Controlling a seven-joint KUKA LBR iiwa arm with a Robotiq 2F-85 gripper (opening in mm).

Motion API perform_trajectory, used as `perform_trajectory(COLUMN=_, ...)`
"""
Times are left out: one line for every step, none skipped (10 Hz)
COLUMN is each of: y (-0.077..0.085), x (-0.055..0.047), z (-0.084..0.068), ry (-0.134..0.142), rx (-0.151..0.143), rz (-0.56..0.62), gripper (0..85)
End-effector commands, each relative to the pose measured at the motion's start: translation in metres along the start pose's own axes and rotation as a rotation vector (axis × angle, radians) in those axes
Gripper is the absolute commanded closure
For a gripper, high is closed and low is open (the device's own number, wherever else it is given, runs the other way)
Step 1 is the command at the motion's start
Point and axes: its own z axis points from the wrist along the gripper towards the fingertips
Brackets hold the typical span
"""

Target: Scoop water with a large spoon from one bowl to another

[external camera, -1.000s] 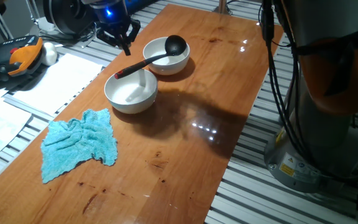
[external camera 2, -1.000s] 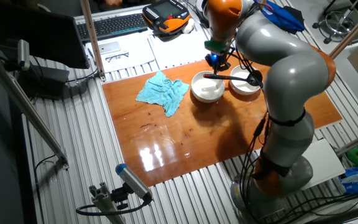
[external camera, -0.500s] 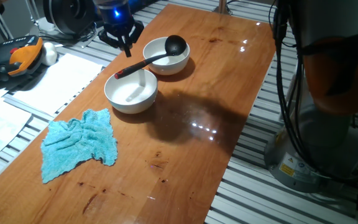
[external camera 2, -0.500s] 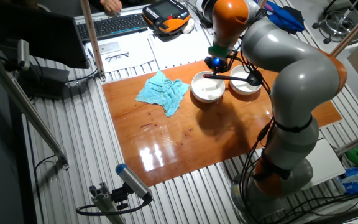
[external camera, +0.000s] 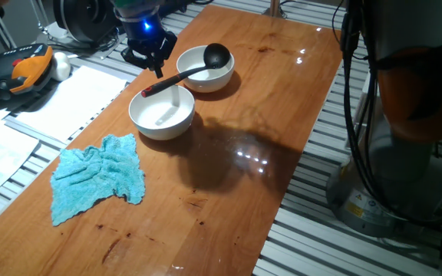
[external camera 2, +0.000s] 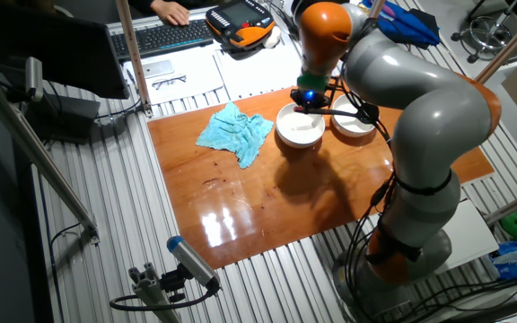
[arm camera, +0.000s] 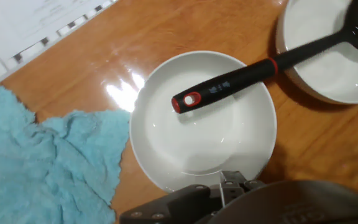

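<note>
My claw (external camera: 156, 67): hovering above the wooden table (external camera: 229, 146), over the near bowl's edge, w/ blue light lit on my wrist. Fingers point down; they're fully shut. Holding nothing that I can see.

Large spoon (external camera: 194, 69): untouched, just beside my claw. Black cup sits in the far bowl (external camera: 206, 69); long handle bridges across both bowls, red tip (arm camera: 185, 101) hanging over the near bowl (external camera: 162, 113). In hand view the handle (arm camera: 241, 78) runs diagonally, straight ahead of me, from red tip up-right to the cup at the frame's top-right corner.

Near bowl: white, directly below me; fills centre of hand view (arm camera: 202, 121). Rim nearly touching the far bowl's rim.

Far bowl: white, beyond the near one, up-right in hand view (arm camera: 328, 68).

Water: can't make it out vs. the white in either bowl.

Blue cloth (external camera: 98, 178): crumpled on the table, near the near bowl but apart from it; lower-left in hand view (arm camera: 42, 162).

My arm (external camera 2: 402, 99): grey w/ orange joints, arched over the table in the other fixed view, claw (external camera 2: 308, 100) down at the bowls.

Off-table: white papers (external camera: 60, 96) just beside the table edge opposite my base; orange-black handset (external camera: 21, 69) further off.
</note>
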Motion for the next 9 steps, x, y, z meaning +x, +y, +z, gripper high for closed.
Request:
perform_trajectory(y=0.0003, x=0.0004, z=-0.0003, ry=-0.055, rx=-0.031, rz=-0.632, gripper=85.0)
perform_trajectory(y=0.0006, x=0.0010, z=-0.0009, ry=-0.069, rx=-0.002, rz=-0.653, gripper=85.0)
perform_trajectory(y=-0.0002, x=0.0017, z=-0.0013, ry=-0.069, rx=0.000, rz=-0.656, gripper=85.0)
perform_trajectory(y=-0.0007, x=0.0025, z=-0.0017, ry=-0.067, rx=-0.004, rz=-0.650, gripper=85.0)
perform_trajectory(y=-0.0007, x=0.0028, z=-0.0019, ry=-0.062, rx=-0.015, rz=-0.639, gripper=85.0)
perform_trajectory(y=-0.0005, x=0.0029, z=-0.0018, ry=-0.061, rx=-0.021, rz=-0.635, gripper=85.0)
perform_trajectory(y=-0.0006, x=0.0030, z=-0.0019, ry=-0.061, rx=-0.021, rz=-0.635, gripper=85.0)
perform_trajectory(y=-0.0008, x=0.0032, z=-0.0019, ry=-0.062, rx=-0.021, rz=-0.638, gripper=85.0)
perform_trajectory(y=-0.0009, x=0.0034, z=-0.0021, ry=-0.067, rx=-0.017, rz=-0.648, gripper=85.0)
